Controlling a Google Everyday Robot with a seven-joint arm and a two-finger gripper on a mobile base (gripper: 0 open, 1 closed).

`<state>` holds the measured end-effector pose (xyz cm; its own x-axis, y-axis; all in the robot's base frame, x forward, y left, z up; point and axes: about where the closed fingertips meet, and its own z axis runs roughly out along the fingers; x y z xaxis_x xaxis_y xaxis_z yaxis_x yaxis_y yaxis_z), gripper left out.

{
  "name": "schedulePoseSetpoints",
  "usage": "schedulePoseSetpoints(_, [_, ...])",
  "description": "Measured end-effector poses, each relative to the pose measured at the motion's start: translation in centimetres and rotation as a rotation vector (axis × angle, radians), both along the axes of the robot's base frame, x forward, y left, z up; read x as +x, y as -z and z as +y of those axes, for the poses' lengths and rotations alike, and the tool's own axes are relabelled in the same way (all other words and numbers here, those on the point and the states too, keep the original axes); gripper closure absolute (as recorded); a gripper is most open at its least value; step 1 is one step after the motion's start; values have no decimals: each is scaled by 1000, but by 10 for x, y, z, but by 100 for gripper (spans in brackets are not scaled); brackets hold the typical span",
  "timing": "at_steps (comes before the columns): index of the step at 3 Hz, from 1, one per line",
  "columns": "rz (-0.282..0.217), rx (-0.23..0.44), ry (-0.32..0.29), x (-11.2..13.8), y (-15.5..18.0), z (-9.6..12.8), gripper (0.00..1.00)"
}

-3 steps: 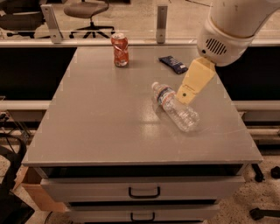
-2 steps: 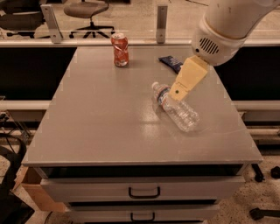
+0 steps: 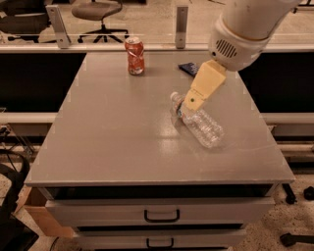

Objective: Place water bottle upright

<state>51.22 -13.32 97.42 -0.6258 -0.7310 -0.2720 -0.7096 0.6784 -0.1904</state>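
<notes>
Water bottle (image 3: 202, 126), lying flat, should be clasped squarely at its neck, the gripper (image 3: 188, 105) seen well above the table, closure indiscernible.

Water bottle (image 3: 203, 126) clear ribbed plastic; table (image 3: 113, 127) matt, smooth; gripper (image 3: 189, 104) cream plastic, well above the table.

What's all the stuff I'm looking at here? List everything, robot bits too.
water bottle: one, clear with a white cap, lying on its side on the table's right half
soda can: one, orange-red, upright near the table's far edge
snack wrapper: one, dark blue, flat on the table beyond the bottle
table: one, grey, centre of view
drawers: two, grey with dark handles, under the table's front
office chair: one clearly seen, grey, on the floor beyond the table
arm: one, white, reaching in from the upper right
gripper: one, pale yellow, closure indiscernible, held well above the table
</notes>
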Motion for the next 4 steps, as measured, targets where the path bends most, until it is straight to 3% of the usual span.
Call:
schedulePoseSetpoints(2, [89,-116,200,32,14,8,0])
schedulePoseSetpoints(4, [123,-139,315,57,38,10,0])
